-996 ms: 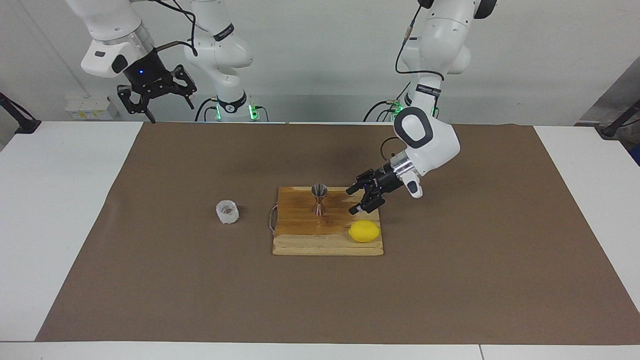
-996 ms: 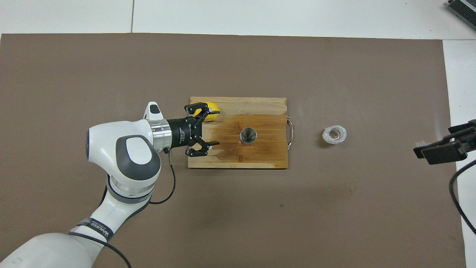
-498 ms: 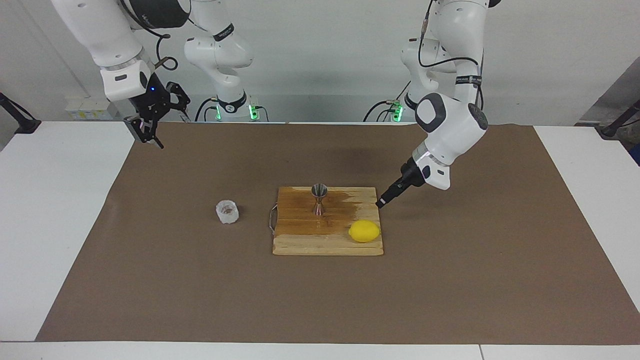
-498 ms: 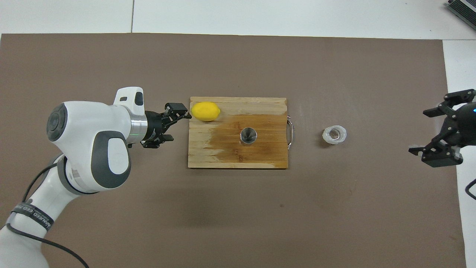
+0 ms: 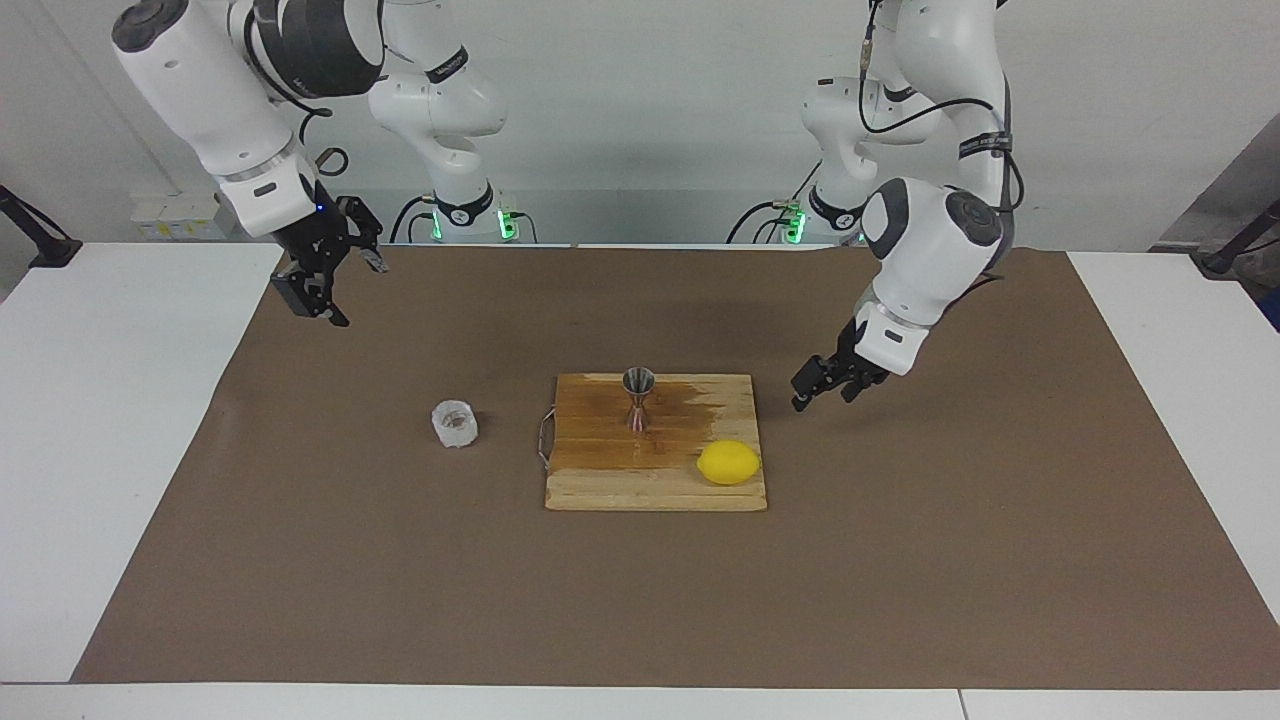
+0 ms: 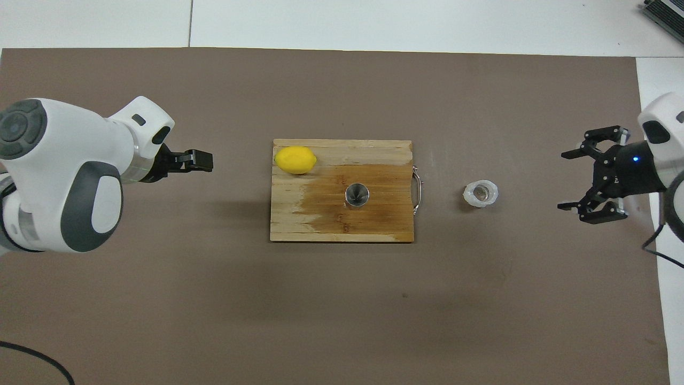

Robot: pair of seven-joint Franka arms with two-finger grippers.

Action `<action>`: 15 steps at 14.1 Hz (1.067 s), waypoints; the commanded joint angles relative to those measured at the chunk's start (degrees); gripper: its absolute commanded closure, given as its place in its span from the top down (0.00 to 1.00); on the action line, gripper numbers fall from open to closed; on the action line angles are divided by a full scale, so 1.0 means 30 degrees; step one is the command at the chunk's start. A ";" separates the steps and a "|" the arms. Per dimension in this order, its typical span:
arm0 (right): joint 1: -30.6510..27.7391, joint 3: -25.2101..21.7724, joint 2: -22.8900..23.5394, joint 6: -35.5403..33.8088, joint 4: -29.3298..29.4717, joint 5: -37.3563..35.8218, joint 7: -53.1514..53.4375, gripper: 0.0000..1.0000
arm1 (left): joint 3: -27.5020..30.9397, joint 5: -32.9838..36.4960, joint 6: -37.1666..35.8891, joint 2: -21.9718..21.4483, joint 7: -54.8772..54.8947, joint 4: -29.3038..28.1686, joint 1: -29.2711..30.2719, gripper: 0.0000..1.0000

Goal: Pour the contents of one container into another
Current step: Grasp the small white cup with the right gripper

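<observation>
**Cup lies nearest your right gripper**

Your right gripper (image 6: 588, 180) hangs over the mat with jaws wide, empty. The crinkled cup (image 6: 480, 193) stands upright on the mat between it and the cutting board (image 6: 299, 224), where the jigger (image 6: 356, 194) stands. Your left gripper (image 5: 822, 384) hovers off the board's other end; its jaws are wide open too. The cup's contents are hard to make out.
</observation>
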 commanded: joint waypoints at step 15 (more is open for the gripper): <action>-0.0043 0.0199 0.6395 0.2031 -0.1878 0.8295 -1.1227 1.00 | -0.0002 0.2089 -1.0811 -0.1933 0.2364 0.7075 0.0934 1.00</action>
